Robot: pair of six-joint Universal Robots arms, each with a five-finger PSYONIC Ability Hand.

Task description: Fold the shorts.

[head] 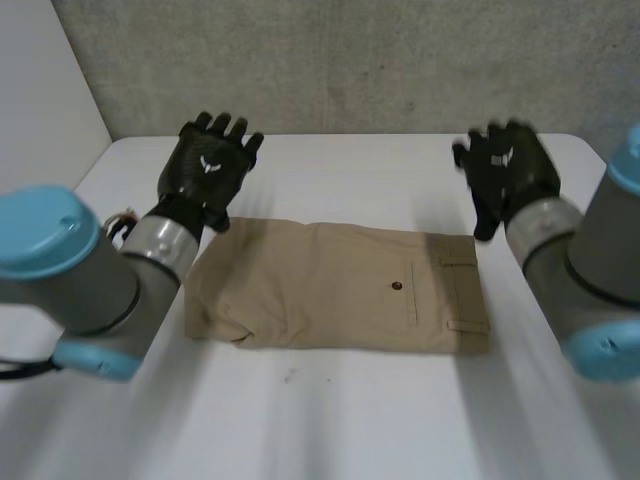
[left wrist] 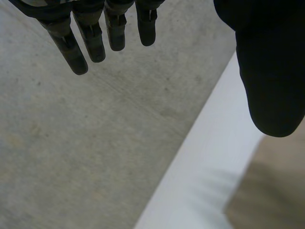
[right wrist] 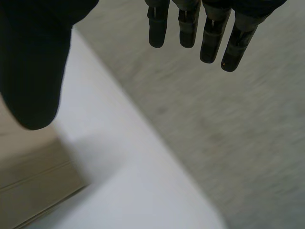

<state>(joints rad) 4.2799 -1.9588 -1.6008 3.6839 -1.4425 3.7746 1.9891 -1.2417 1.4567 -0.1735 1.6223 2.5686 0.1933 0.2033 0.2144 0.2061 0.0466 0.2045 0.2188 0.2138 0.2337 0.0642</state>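
The shorts [head: 335, 285] are lying flat at the counter's [head: 350, 420] centre, seemingly already doubled over, while the left hand [head: 207, 165] at ten o'clock and right hand [head: 507, 170] at two are hovering, fingers spread wide and holding nothing, apparently to avoid disturbing them.

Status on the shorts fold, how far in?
So far: the khaki shorts lie flat on the white table, apparently folded once, back pocket up. In hand: nothing; the left hand and right hand are open, off the cloth at its far side. Left: perhaps a second fold across.
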